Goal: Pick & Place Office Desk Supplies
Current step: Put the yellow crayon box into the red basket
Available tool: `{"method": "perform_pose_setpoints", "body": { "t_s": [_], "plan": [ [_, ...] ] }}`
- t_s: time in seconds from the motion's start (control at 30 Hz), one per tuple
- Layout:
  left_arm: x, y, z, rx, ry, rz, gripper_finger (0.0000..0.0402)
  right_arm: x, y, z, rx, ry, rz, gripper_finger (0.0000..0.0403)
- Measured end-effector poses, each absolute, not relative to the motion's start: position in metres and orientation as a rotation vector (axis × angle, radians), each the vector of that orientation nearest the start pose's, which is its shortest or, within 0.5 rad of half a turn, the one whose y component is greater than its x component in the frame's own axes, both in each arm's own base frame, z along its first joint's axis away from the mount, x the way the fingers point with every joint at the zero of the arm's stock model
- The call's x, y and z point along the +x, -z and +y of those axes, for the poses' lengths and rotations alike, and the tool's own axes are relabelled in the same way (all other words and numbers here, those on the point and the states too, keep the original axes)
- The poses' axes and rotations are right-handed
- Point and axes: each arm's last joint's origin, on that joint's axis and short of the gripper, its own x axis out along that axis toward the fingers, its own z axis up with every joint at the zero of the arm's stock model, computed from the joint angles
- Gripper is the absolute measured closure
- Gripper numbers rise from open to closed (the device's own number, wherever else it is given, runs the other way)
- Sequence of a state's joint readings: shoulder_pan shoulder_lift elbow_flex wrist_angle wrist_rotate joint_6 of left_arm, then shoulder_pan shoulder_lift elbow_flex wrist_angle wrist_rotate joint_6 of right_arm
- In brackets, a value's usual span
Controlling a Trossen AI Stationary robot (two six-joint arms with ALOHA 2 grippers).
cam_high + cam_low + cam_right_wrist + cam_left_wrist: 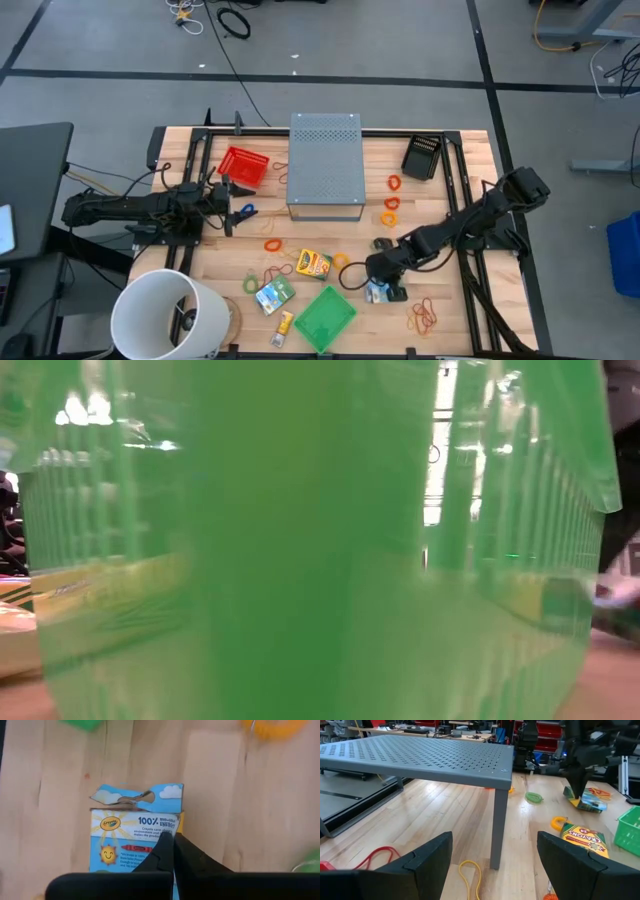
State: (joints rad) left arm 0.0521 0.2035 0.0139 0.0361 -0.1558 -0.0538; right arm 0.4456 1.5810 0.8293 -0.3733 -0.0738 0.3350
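My right gripper (383,283) (173,837) is shut on a blue crayon packet (377,293) (132,827) with a torn top flap, right of the green basket (325,315). The left wrist view shows this gripper (576,790) closed on the packet (592,804). A yellow crayon box (313,264) and a green-white packet (275,295) lie flat on the table, with rubber bands (426,317) scattered around them. My left gripper (232,208) (492,865) waits open at the left, beside the grey perforated box (325,165). My right gripper meets the packet near the right edge of its printed face (152,834), its two fingers closed together with no gap. They slant down from the table's right side. What lies between the fingertips is hidden by the fingers themselves. Whether the packet is off the table cannot be told.
A red basket (243,165) and a black tray (422,157) flank the grey box. A white bucket (170,315) stands at the near left corner. The green basket's wall (300,540) fills the low view. Rubber bands lie between the packet and the table's right rail.
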Motion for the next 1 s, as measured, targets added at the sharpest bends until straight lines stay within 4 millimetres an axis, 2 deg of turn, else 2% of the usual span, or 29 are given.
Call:
{"method": "perform_pose_setpoints", "body": {
  "t_s": [0.37, 0.73, 1.0],
  "plan": [
    [0.108, -0.155, 0.01, -0.091, -0.215, 0.143, 0.011, 0.278, -0.199, 0.143, -0.077, -0.094, 0.916, 0.0403],
    [0.108, -0.156, 0.01, -0.104, -0.215, 0.127, 0.011, 0.298, -0.221, 0.135, -0.263, 0.234, 0.591, 0.0403],
    [0.109, -0.163, 0.01, -0.107, -0.197, 0.049, 0.011, 0.316, -0.246, 0.129, -0.351, 0.279, 0.361, 0.0403]
  ]
}}
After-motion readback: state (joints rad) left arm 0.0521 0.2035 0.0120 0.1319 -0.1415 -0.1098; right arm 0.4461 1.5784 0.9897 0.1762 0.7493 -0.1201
